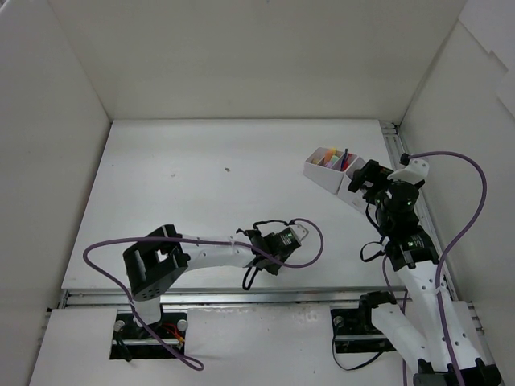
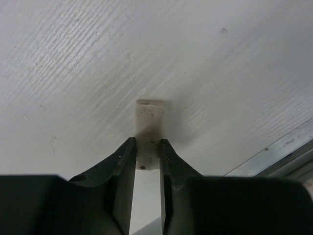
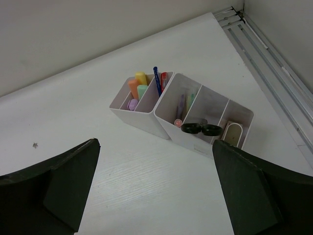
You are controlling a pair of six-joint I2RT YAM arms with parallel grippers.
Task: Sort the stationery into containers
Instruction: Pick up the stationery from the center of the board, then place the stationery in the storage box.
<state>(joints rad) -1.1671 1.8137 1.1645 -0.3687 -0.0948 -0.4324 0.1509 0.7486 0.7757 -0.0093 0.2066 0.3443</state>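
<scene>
Worktop (image 1: 201, 193) is white, walled on three sides. Left arm (image 1: 201, 251) lies low along the near edge, reaching toward the middle. Right arm (image 1: 410, 265) stands at the right, wrist raised over the far-right corner.

Containers (image 1: 320, 175) sit far right on the worktop: two white divided boxes touching side by side. The wrist view shows them mostly filled.
- Scissors (image 3: 200, 129), black handles up, in a middle compartment of the right box.
- Markers (image 3: 138, 88), orange, yellow and pale green, in the left box.
- Pens (image 3: 157, 81), blue and red, beside the markers.
- The end compartment holds a pale item, too small to name.

Left pincer (image 2: 147, 143) is clenched on a small beige eraser (image 2: 149, 115). The eraser pokes out past the fingertips, close to the worktop, near the front edge and well apart from the containers. Cannot tell if it is lifted clear.

Right pincer (image 3: 155, 143) is released, wide apart, holding nothing, hovering above and just in front of the containers.

Step in hand, as I judge it: last loose item grasped, carry not yet made, task nearly done. The next move calls for opening the left pincer and letting go of the eraser where it is, near the front edge.
</scene>
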